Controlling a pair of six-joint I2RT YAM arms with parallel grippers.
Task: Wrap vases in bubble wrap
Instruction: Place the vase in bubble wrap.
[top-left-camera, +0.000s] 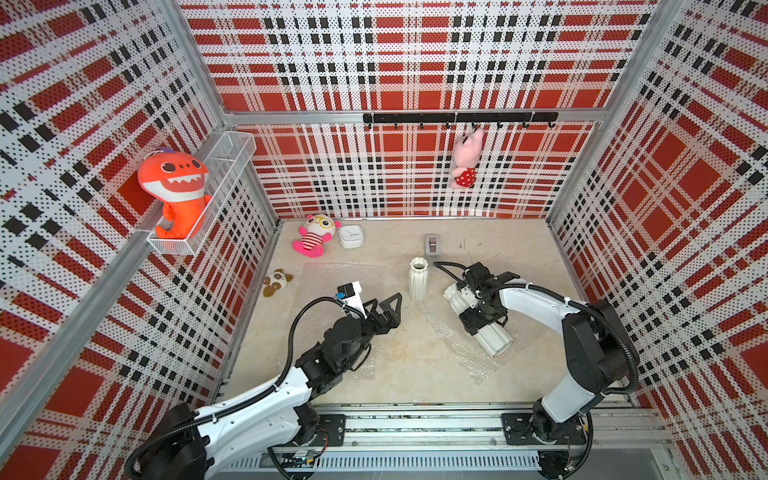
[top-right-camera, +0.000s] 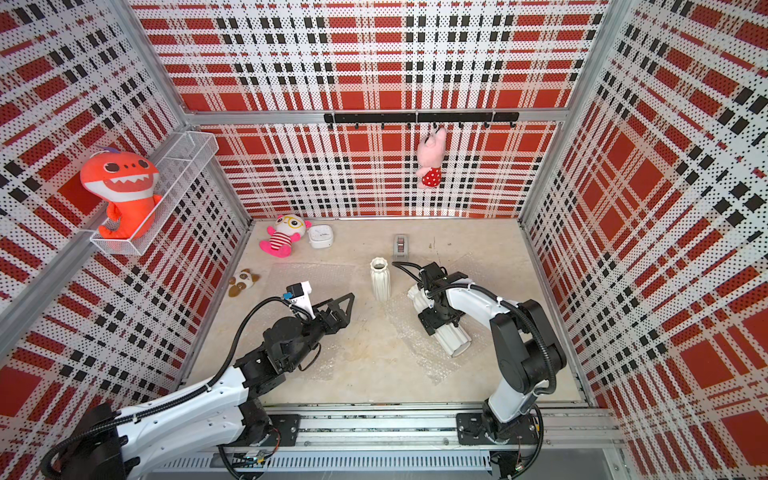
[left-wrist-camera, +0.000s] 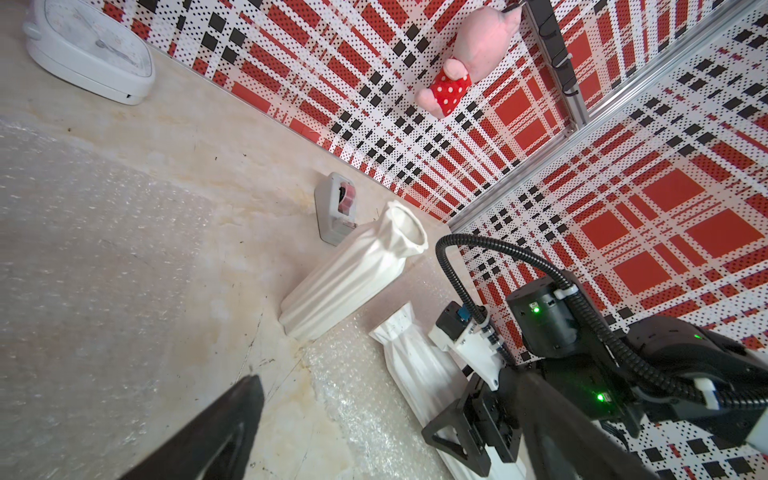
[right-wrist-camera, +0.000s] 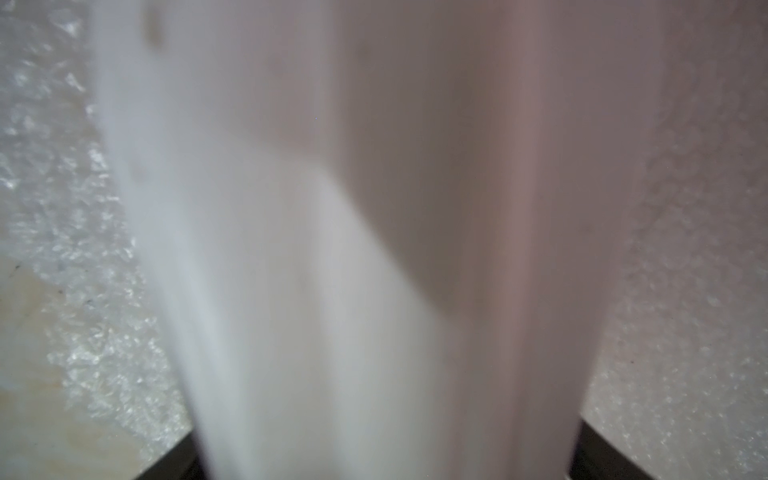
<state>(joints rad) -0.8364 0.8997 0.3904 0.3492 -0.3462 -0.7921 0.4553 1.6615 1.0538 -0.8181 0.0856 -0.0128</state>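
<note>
right jaws: clamped across larger vase | larger vase: lying on bubble wrap sheet, just right of smaller vase, neck toward it | smaller vase: upright on tabletop | left jaws: spread wide, empty, near left of smaller vase

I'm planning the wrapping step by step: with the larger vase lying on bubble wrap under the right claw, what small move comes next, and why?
Probably open the right claw and lift it clear. It seems to clamp the larger vase, which already lies on its side on the bubble wrap sheet; no edge can fold over while the claw straddles it.
</note>
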